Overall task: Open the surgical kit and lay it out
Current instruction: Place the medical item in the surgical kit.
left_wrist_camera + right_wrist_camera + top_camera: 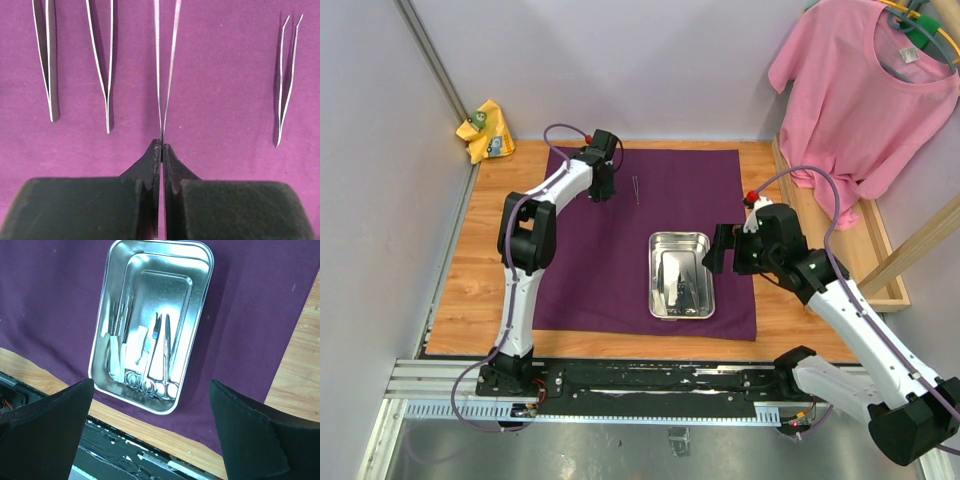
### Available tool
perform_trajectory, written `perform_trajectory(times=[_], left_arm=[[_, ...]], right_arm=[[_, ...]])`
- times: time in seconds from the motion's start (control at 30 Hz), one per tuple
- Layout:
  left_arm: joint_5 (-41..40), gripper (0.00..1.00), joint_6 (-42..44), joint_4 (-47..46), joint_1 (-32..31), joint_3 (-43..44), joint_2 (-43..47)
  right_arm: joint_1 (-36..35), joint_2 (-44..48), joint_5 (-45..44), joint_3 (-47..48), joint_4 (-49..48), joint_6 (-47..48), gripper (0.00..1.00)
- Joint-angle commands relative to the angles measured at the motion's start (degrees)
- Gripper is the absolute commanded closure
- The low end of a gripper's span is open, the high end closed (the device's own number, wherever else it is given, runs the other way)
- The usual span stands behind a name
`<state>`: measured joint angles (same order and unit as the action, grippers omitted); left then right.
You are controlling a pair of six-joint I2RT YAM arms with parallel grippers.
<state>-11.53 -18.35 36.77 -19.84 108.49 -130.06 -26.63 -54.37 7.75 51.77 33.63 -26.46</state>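
The surgical kit's dark purple cloth lies spread flat on the wooden table. On it stands the steel tray, holding scissors, slim instruments and white gauze. My left gripper is at the cloth's far left. In the left wrist view it is shut on the joined end of one pair of forceps. Three more forceps lie in a row beside it. My right gripper hangs open just right of the tray, and in its wrist view nothing is between the fingers.
A pink T-shirt hangs at the back right above a wooden frame. A yellow bag sits in the back left corner. The black rail with the arm bases runs along the near edge.
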Motion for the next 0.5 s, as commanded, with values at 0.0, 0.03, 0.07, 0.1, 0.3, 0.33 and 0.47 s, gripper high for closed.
perform_trajectory(times=[0.0, 0.03, 0.07, 0.1, 0.3, 0.33, 0.47], left_arm=[[-0.61, 1.0, 3.46, 3.38, 0.06, 4.41, -2.93], [-0.44, 1.0, 3.8, 3.68, 0.14, 4.83, -3.33], [-0.12, 1.0, 4.24, 3.8, 0.28, 5.21, -3.66], [0.0, 1.0, 4.5, 3.96, 0.28, 5.5, -3.98], [0.17, 1.0, 5.08, 4.26, 0.49, 6.87, -5.26], [0.3, 1.0, 5.08, 4.43, 0.56, 7.1, -5.42], [1.17, 0.97, 5.25, 5.07, 0.72, 8.17, -5.82]], right_arm=[[0.7, -0.38, 0.81, -0.68, -1.23, 0.89, 0.02], [0.7, -0.43, 0.83, -0.76, -1.34, 0.84, 0.02], [0.7, -0.47, 0.84, -0.74, -1.37, 0.79, 0.02], [0.7, -0.55, 0.91, -0.79, -1.37, 0.79, 0.02], [0.7, -0.99, 1.18, -0.88, -1.6, 0.5, 0.02], [0.7, -1.08, 1.21, -0.89, -1.55, 0.53, 0.02], [0.7, -1.17, 1.24, -1.13, -1.71, 0.43, 0.02]])
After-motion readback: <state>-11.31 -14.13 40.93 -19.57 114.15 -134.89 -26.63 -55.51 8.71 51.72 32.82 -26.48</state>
